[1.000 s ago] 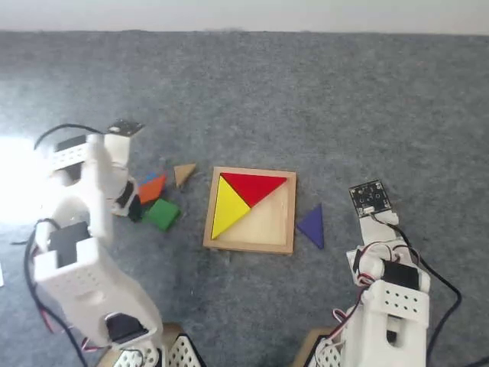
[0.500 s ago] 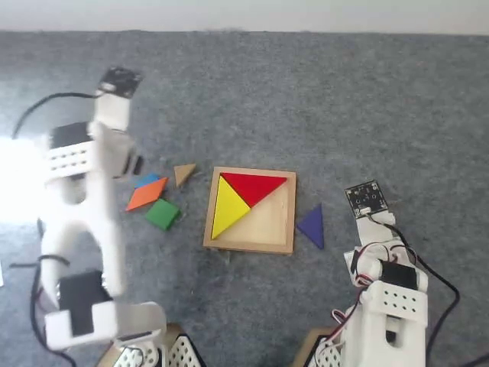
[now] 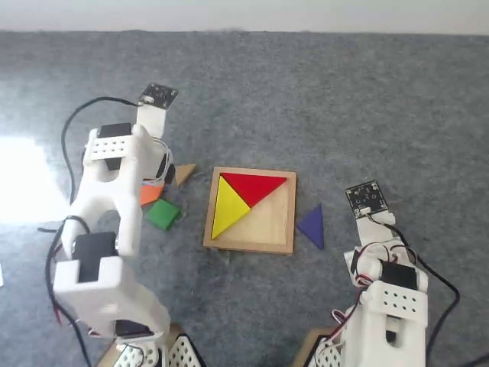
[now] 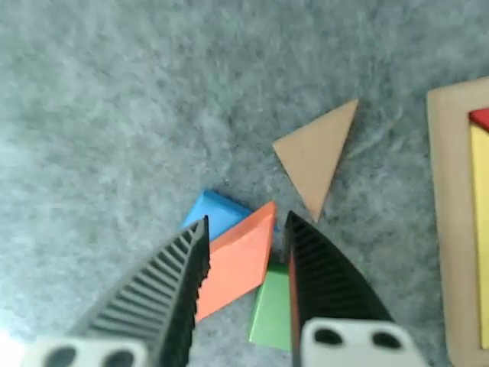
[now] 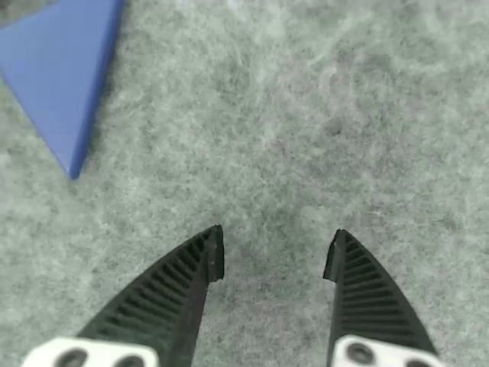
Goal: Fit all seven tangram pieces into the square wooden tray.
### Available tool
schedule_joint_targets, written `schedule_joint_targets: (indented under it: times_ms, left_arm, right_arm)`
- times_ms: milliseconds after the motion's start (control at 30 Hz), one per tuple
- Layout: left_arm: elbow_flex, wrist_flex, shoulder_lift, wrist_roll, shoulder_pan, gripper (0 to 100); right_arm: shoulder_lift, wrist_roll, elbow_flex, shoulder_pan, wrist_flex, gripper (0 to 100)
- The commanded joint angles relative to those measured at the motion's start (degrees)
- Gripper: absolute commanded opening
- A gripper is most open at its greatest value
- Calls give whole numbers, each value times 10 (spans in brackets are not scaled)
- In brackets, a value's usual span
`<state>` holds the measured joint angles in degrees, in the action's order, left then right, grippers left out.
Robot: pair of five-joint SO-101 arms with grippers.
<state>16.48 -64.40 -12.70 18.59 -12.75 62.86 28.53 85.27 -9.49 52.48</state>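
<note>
**A:** Why does the left claw (image 4: pixel 244 222) hang over that heap?

**B:** Its jaws stand a narrow gap apart, holding nothing, either side of the orange piece (image 4: pixel 237 264). That piece seems to lie over the light blue piece (image 4: pixel 214 214) and the green piece (image 4: pixel 271 310), so I judge it has to come off first.

**A:** And the tan triangle (image 4: pixel 317 153)?

**B:** It lies flat on the tabletop (image 3: pixel 344 99), between the heap and the tray (image 3: pixel 248 246).

**A:** How full is the tray?

**B:** 2 of 7 are in. The yellow triangle (image 3: pixel 228 205) and the red triangle (image 3: pixel 252 186) meet on a diagonal, which leaves bare floor for the other 5.

**A:** What about the right side?

**B:** The dark blue triangle (image 3: pixel 312 225) lies just beside the tray's rim. The right claw (image 5: pixel 275 252) is partly open and empty over bare tabletop near it, likely placed for that piece.
</note>
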Motion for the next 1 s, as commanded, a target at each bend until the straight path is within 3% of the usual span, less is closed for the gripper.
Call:
schedule_joint_targets:
  times_ms: [0,267,467,700,967]
  left_arm:
    - [-3,10,-18,6,-17,155]
    - [-3,4,-18,76,-124,132]
    - [-3,-63,15,130,-182,130]
    - [-2,-149,66,117,-219,130]
    - [17,-148,156,84,-257,133]
  right_arm:
    - [0,8,-4,3,-13,216]
    - [0,8,-4,3,-13,216]
    - [0,8,-4,4,-13,216]
    - [0,8,-4,4,-13,216]
    - [0,8,-4,5,-13,216]
